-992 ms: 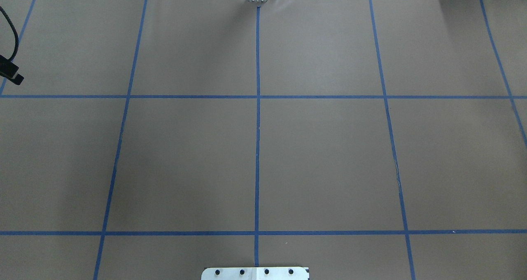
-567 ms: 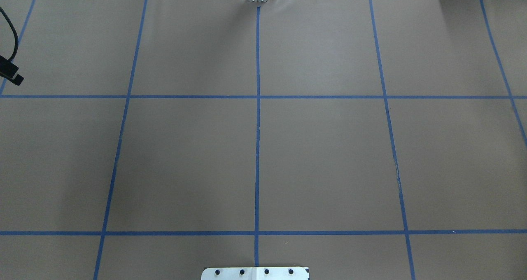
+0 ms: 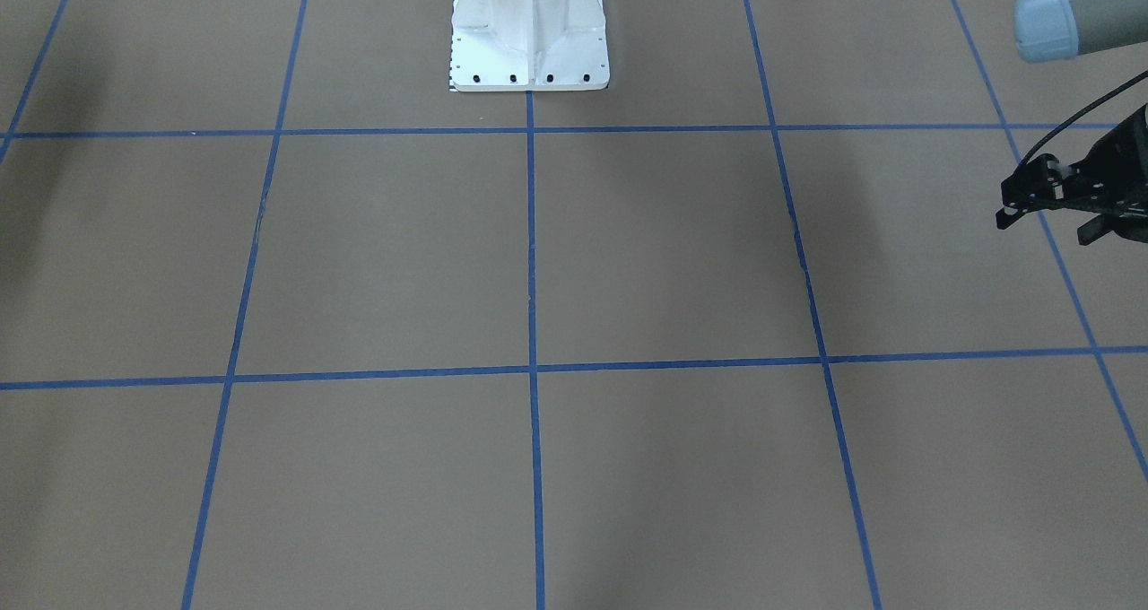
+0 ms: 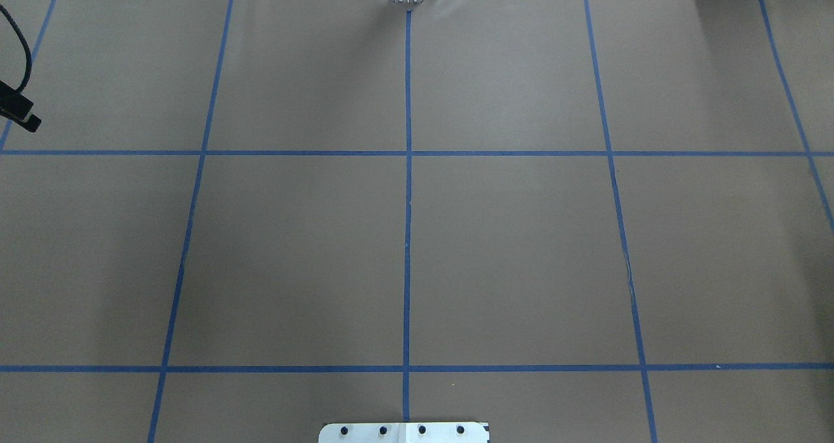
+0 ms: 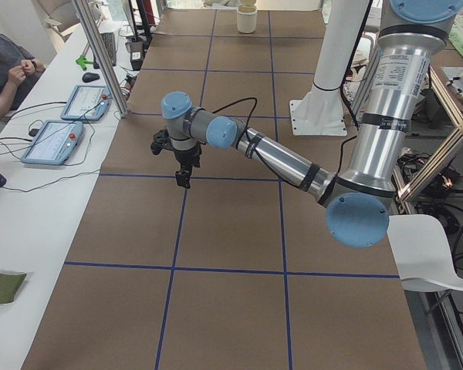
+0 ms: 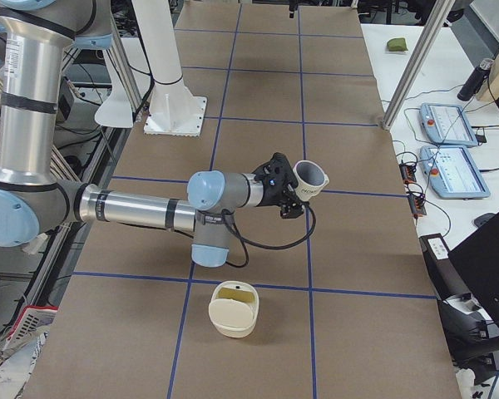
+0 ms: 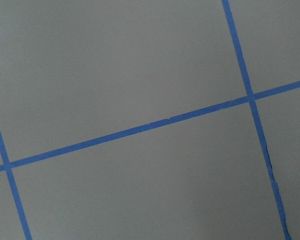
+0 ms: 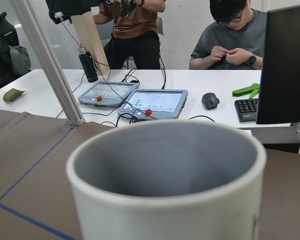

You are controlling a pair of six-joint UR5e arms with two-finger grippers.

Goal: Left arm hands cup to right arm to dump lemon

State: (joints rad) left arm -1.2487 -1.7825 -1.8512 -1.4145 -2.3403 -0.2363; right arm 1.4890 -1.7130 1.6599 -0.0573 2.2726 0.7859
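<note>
The white cup (image 6: pixel 313 183) with a grey inside is off the table, tilted, at the tip of my right gripper (image 6: pixel 293 193), the near arm in the exterior right view. From that view I cannot tell whether the right gripper is open or shut. The cup (image 8: pixel 170 200) fills the bottom of the right wrist view; no lemon shows in the part of its inside that I see. My left gripper (image 5: pixel 184 177) hangs over the table with nothing in it and shows partly at a frame edge (image 3: pixel 1045 220) (image 4: pixel 23 118); it is open.
A cream container (image 6: pixel 233 309) with something yellowish inside stands on the table near the right arm's wrist; it also shows far off (image 5: pixel 247 17). The white robot pedestal (image 3: pixel 529 27) is at the robot's edge of the table. A side table holds teach pendants (image 6: pixel 449 125); operators sit there (image 8: pixel 235 35).
The black part of the left arm at the overhead view's left edge has shifted slightly toward the far side. Nothing else has visibly changed.
</note>
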